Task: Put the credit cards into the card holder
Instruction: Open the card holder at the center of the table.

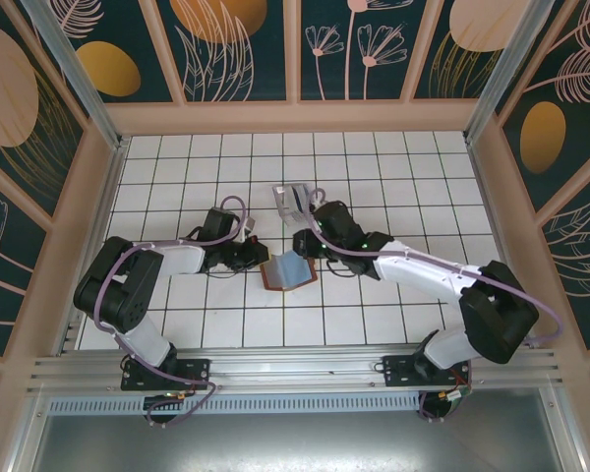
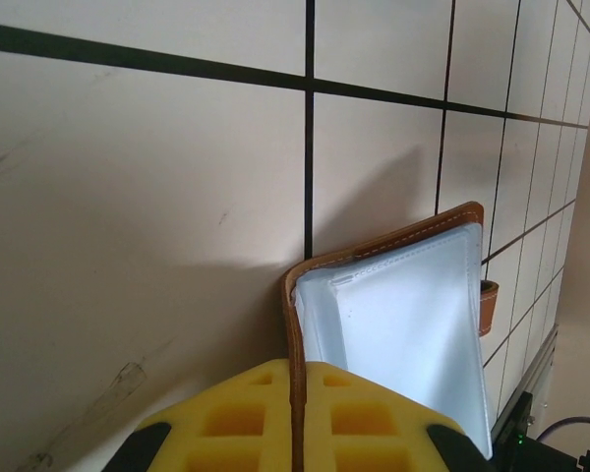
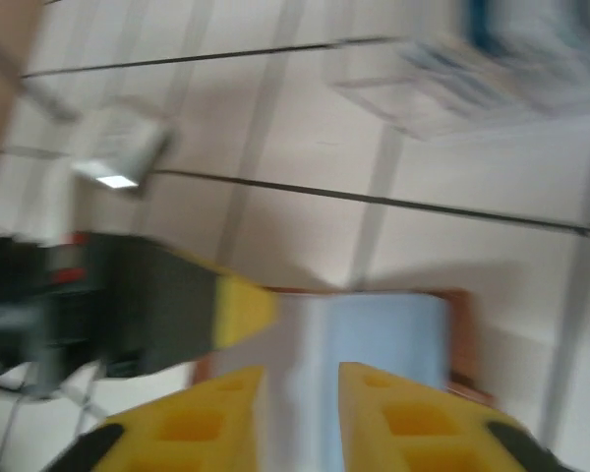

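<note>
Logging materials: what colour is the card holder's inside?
Pale blue inside the card holder, brown edge; best in left wrist view.

The reddish-brown card holder stands open, pale blue inside; the bluish credit cards lie near, behind it.

Our white-shelled, black-jointed left arm and matching right arm carry looped lilac cables and end in yellow, square-pocketed plastic fingers.
</note>
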You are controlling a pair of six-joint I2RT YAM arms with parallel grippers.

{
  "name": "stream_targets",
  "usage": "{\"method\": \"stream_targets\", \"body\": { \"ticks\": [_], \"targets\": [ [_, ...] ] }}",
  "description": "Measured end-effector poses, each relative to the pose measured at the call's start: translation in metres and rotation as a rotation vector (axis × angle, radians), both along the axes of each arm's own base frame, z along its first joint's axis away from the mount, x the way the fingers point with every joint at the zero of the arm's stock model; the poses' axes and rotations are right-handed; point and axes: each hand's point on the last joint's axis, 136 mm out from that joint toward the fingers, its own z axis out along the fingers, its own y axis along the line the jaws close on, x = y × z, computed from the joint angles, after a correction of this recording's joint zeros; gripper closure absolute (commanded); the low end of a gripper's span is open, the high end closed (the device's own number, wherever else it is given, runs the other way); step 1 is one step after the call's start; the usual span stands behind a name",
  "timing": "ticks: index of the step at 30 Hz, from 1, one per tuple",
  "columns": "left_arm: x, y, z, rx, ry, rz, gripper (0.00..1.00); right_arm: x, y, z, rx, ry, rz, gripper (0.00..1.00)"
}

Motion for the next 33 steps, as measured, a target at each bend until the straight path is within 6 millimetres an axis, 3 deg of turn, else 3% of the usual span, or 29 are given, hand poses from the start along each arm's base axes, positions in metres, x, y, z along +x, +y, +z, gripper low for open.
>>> {"method": "stream_targets", "body": {
  "ticks": [3,6,8,12,15,26,33],
  "targets": [
    [0.004,-0.002,0.002,-0.002,-0.004,0.0,0.97,-0.007,0.025,0.002,0.081,0.034,0.099,0.88],
    [0.006,-0.003,0.002,-0.002,-0.006,-0.001,0.94,-0.016,0.031,-0.026,0.079,0.119,0.144,0.89],
    [0.008,-0.004,0.001,0.0,-0.008,-0.006,0.91,-0.022,0.025,-0.05,0.068,0.177,0.151,0.89],
    [0.011,-0.005,-0.007,0.01,-0.004,-0.02,0.87,-0.029,-0.007,-0.097,0.031,0.296,0.097,0.89],
    [0.013,-0.008,-0.013,0.012,0.003,-0.037,0.82,-0.029,-0.026,-0.119,0.021,0.35,0.051,0.88],
    [0.033,-0.017,-0.009,0.014,-0.08,-0.08,0.66,-0.013,-0.045,-0.116,0.046,0.341,-0.04,0.83],
    [0.035,-0.018,-0.006,0.005,-0.094,-0.086,0.63,0.0,-0.046,-0.106,0.055,0.334,-0.047,0.83]
  ]
}}
